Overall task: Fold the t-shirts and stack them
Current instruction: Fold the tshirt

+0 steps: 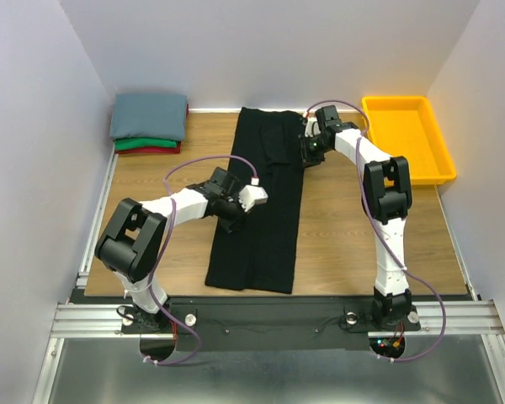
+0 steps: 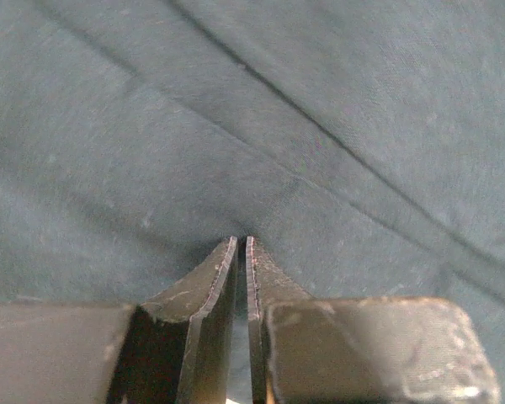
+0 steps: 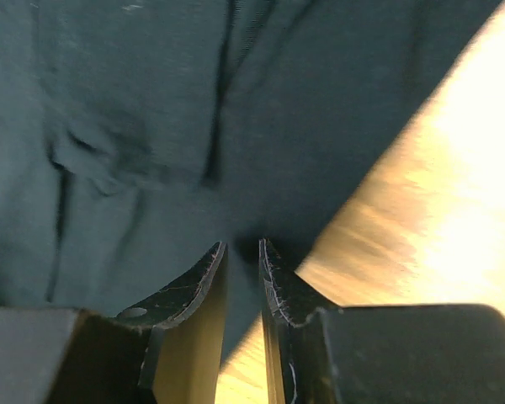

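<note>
The large black t-shirt (image 1: 268, 198) lies as a long folded strip down the middle of the wooden table (image 1: 345, 244). My left gripper (image 1: 233, 220) is pressed onto its left side at mid length. In the left wrist view the fingers (image 2: 212, 290) are almost together, with their tips dug into the cloth (image 2: 252, 118). My right gripper (image 1: 310, 154) is at the shirt's upper right edge. Its fingers (image 3: 189, 290) stand a narrow gap apart across the cloth edge (image 3: 151, 126), with wood beside them. Folded grey-blue (image 1: 150, 115), green (image 1: 139, 143) and red (image 1: 156, 151) t-shirts are stacked at the back left.
A yellow plastic bin (image 1: 408, 139) stands at the back right, just beyond the right arm. White walls close in the table on the left, the back and the right. Purple cables loop from both arms.
</note>
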